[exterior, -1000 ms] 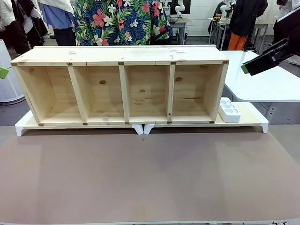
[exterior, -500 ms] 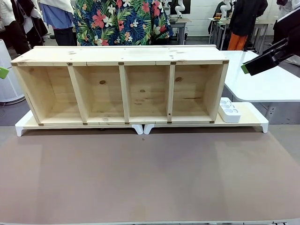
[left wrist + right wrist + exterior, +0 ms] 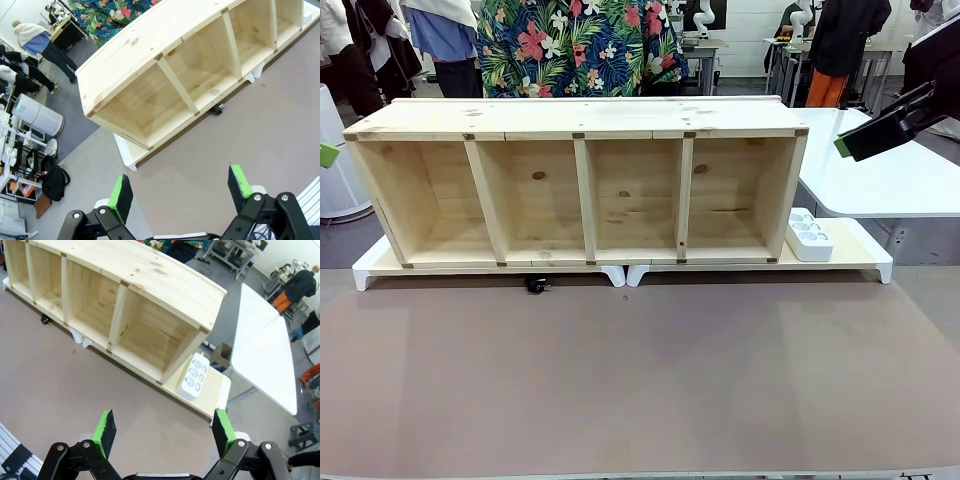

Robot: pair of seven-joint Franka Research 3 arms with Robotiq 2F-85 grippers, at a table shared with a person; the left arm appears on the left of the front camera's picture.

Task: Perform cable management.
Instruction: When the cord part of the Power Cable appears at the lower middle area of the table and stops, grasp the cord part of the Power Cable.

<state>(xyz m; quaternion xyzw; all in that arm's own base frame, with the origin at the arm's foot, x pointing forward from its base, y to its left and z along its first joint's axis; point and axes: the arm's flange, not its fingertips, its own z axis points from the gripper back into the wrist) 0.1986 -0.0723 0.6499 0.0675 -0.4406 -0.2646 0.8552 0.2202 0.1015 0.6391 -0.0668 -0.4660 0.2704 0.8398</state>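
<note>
A black cable end (image 3: 536, 285) pokes out from under the white riser, below the shelf's second compartment from the left; it also lies on the mat as the cable end (image 3: 216, 108) and the cable end (image 3: 45, 319). The rest of the cord is hidden. The white power strip (image 3: 809, 236) lies on the riser's right end, beside the shelf, and shows as the power strip (image 3: 195, 377). My left gripper (image 3: 180, 192) is open, high above the mat's left side, holding nothing. My right gripper (image 3: 164, 427) is open too, high at the right (image 3: 845, 147).
A wooden four-compartment shelf (image 3: 582, 120) stands on two white risers (image 3: 860, 262) at the far side of the brown mat (image 3: 640, 380). A person in a floral shirt (image 3: 580, 45) stands behind it. A white table (image 3: 890, 175) is at the right.
A black cable end has appeared from under the riser at the shelf's front left. Both arms have stayed still.
</note>
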